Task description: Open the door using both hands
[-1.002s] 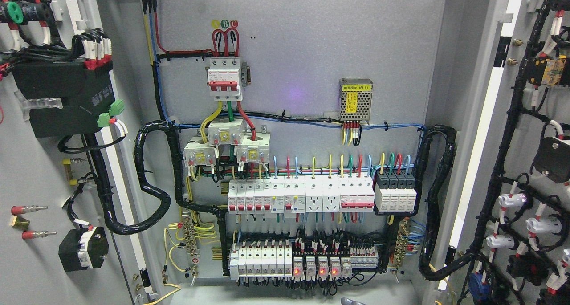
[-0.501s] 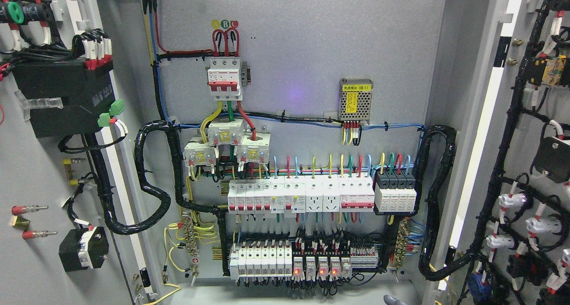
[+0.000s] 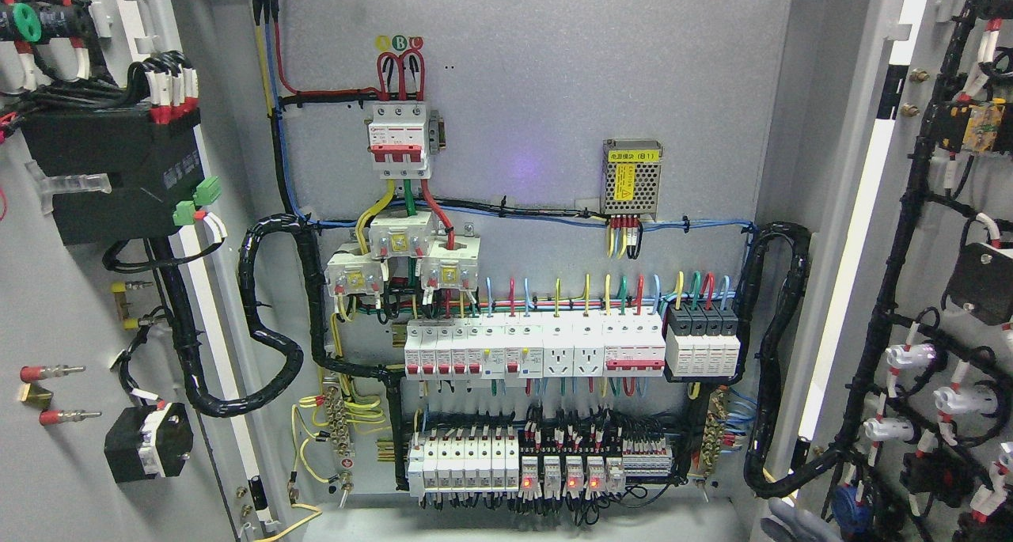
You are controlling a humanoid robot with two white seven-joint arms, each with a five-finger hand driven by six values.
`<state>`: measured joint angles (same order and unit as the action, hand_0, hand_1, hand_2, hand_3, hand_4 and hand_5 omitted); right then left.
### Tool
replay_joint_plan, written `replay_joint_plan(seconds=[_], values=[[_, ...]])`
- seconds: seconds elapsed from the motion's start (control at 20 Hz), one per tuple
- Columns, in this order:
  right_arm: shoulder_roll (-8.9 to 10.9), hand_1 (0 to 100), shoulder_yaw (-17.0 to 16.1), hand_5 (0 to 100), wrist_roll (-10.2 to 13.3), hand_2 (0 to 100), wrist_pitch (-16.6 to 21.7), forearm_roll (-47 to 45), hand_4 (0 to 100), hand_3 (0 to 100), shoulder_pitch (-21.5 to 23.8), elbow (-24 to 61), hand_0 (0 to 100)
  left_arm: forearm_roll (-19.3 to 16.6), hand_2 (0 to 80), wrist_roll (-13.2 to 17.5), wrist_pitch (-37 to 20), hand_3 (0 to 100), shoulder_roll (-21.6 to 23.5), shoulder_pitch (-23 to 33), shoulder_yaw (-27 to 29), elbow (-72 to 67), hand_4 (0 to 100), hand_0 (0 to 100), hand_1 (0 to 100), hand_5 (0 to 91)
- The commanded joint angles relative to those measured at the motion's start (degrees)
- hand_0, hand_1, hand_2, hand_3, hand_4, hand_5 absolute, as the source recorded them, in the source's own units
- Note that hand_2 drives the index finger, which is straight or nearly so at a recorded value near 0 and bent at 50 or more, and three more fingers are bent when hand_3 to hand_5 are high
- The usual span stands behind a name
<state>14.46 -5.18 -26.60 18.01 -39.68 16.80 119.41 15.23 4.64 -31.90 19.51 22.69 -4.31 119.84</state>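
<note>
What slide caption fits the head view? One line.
Electrical cabinet with both doors swung open, breakers exposed.

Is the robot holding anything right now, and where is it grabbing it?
It cannot be told. Only a grey bit of a hand peeks in at the bottom edge, beside the open right door. It is too cut off to show any hold.

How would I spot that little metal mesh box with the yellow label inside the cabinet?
Look at the grey back panel of the open cabinet, on its right half. The perforated metal box sits alone above the long row of white breakers, with coloured wires hanging beneath it. Nothing else there has a mesh casing or yellow label.
</note>
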Motion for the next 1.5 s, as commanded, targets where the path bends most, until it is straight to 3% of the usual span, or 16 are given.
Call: replay_joint_plan(seconds=[0.0,0.25,0.6,1.45], values=[[1.54,0,-6.86,0,-0.03,0,0.27,-2.07,0,0,0.25,0.30,19,1.73,0.0,0.02,-0.26,0,1.58,-0.54,3.61,0.83,0,0,0,0.0],[2.07,0,-8.35,0,0.06,0,0.27,-2.07,0,0,0.25,0.21,19,1.73,0.0,0.11,-0.35,0,1.76,0.51,3.69,0.83,0,0,0,0.0],[1.98,0,-13.01,0,0.06,0,0.27,-2.15,0,0,0.25,-0.14,19,1.90,0.0,0.02,-0.35,0,1.84,2.36,6.15,0.74,0,0,0,0.0],[1.45,0,-17.76,0,0.23,0,0.09,-2.33,0,0,3.32,-0.32,19,10.52,0.0,0.11,-0.18,0,5.53,5.35,14.15,0.22,0,0,0,0.0]])
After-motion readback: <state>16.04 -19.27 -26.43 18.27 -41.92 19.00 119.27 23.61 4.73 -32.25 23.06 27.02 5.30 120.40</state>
